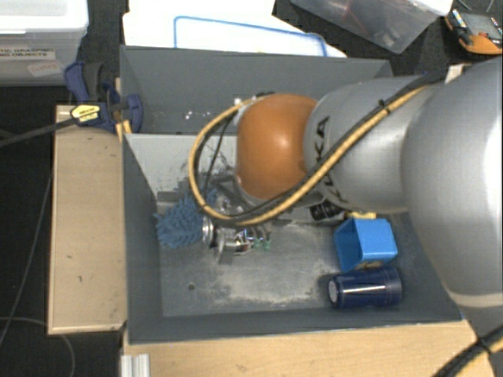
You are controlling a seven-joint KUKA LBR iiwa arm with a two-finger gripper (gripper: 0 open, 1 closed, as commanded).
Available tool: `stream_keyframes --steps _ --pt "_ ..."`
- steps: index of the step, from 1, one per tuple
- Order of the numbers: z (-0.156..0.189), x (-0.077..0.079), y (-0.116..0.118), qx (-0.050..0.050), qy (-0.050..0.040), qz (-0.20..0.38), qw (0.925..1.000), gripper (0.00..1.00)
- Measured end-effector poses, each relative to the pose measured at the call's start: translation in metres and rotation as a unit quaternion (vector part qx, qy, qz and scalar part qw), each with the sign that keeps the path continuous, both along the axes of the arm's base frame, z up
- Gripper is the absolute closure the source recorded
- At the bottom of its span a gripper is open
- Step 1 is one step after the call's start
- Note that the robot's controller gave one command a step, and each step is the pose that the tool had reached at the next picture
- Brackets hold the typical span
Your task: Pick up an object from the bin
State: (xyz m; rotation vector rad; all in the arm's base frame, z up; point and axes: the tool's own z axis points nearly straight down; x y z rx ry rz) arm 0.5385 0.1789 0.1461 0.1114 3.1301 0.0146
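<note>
Your biggest shape is the grey KUKA arm (409,148), coming in from the right of the frame and covering much of the grey metal bin (145,234). At its wrist sits the rounded orange cover (271,144), just right of the frame's centre, with a yellow-and-black cable (206,136) looped round it.

On the bin floor at lower right you have a bright blue plastic box-shaped piece (365,240), and touching it on the lower side a dark blue cylinder lying on its side (365,289). Both are well apart from the working end. At centre left lies a shaggy blue tuft, like a brush or mop head (179,222).

The gripper (228,240) is low in the bin, just to the right of that tuft. The wrist hides it, so you cannot tell how far open it is or whether it has anything.

You appear to be at the reach-and-grasp step, with nothing seen lifted yet. The tuft is the likeliest target, being nearest. Your next move calls for a confirmed grip before raising. Soft fibres may slip or snag, and the sloped left wall is close.
</note>
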Motion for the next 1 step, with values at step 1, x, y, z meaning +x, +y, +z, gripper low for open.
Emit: stream_keyframes --steps 1 --pt "0.0266 0.0001 -0.0001 0.0 0.0 0.0 1.0 1.0"
